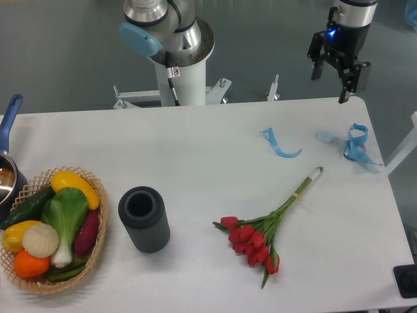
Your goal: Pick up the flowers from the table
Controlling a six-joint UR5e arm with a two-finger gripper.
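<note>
The black two-finger claw (331,83) is hanging open over the far right corner of the white flat bench (195,150), well apart from the red tulip-like flowers on thin green stems (267,228), which are lying near the front edge.

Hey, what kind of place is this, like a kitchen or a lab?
Probably a robotics lab: a robot arm's base stands behind a plain white table, with staged props like toy-looking vegetables in a basket.

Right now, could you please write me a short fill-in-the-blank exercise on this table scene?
1. The flowers lie flat on the table, and their blooms are ____ in colour.
2. The dark cylindrical vase stands between the flowers and the wicker ____ of vegetables.
3. The gripper hangs beyond the table's far edge with its jaws ____, holding nothing.
4. The loose ribbon pieces beyond the pale stem ends are ____.

Missing words: red; basket; open; blue
</note>
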